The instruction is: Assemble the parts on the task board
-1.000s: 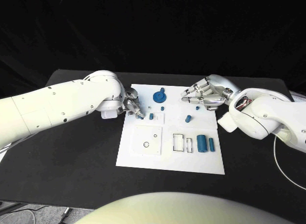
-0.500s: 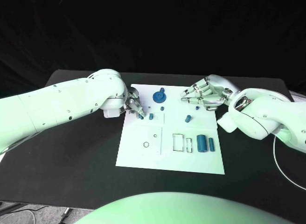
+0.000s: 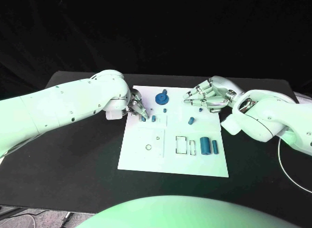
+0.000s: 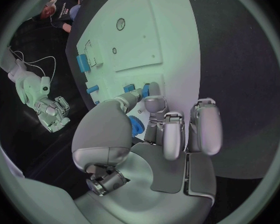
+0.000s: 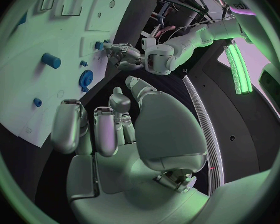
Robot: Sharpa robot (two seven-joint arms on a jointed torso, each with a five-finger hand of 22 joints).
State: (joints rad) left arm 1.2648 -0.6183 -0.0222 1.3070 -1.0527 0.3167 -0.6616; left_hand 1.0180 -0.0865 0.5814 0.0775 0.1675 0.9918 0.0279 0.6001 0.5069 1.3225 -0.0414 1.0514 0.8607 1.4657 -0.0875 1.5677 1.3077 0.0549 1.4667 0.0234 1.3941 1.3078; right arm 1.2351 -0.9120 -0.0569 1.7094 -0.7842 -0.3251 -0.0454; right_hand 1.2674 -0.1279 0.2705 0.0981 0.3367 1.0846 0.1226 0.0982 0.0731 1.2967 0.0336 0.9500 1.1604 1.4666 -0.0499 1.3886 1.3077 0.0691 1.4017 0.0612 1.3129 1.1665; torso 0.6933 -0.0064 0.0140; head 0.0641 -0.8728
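From my station, the left hand (image 3: 133,107) sat at the task board's (image 3: 173,161) left edge, its fingers (image 4: 144,104) pinched on a small blue part (image 4: 136,126). Mid-board lay a blue gear (image 3: 162,99) and two cylinders (image 3: 208,145). The right hand (image 3: 208,97) hovered over the far right corner, fingers apart, holding nothing.

task board (image 3: 146,159) near half open | far half: both hands crowd
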